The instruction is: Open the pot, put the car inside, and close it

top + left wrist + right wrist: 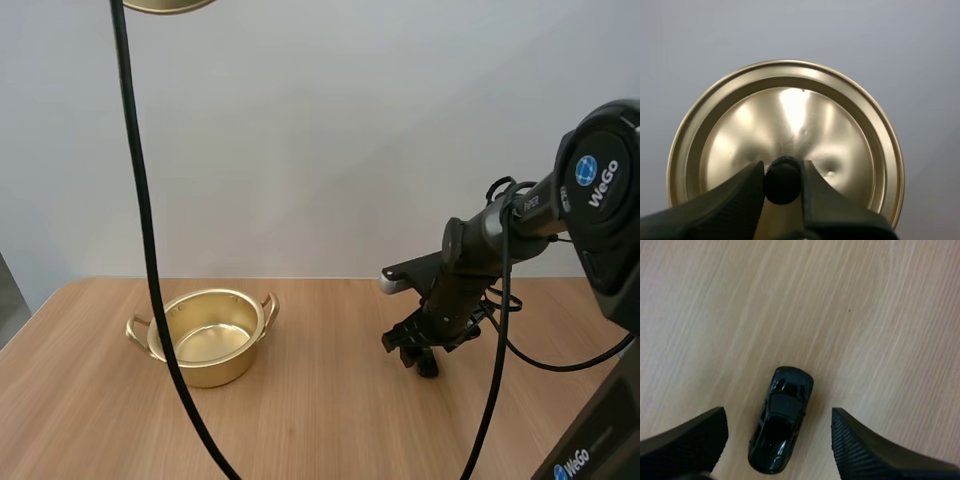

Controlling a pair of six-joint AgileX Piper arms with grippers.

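The gold pot (208,335) stands uncovered on the left of the wooden table (330,430), and its inside looks bare. Its gold lid (790,115) hangs high in the air, with my left gripper (783,172) shut on the lid's black knob (783,181). In the high view the lid's rim (170,4) peeks in far above the pot. A small black toy car (781,420) lies on the table. My right gripper (776,415) hovers just over it, open, one finger on each side and neither touching. In the high view that gripper (420,355) hangs low, right of the pot.
Bare wood lies between the pot and my right gripper and along the table's front. A plain pale wall stands behind the table's far edge.
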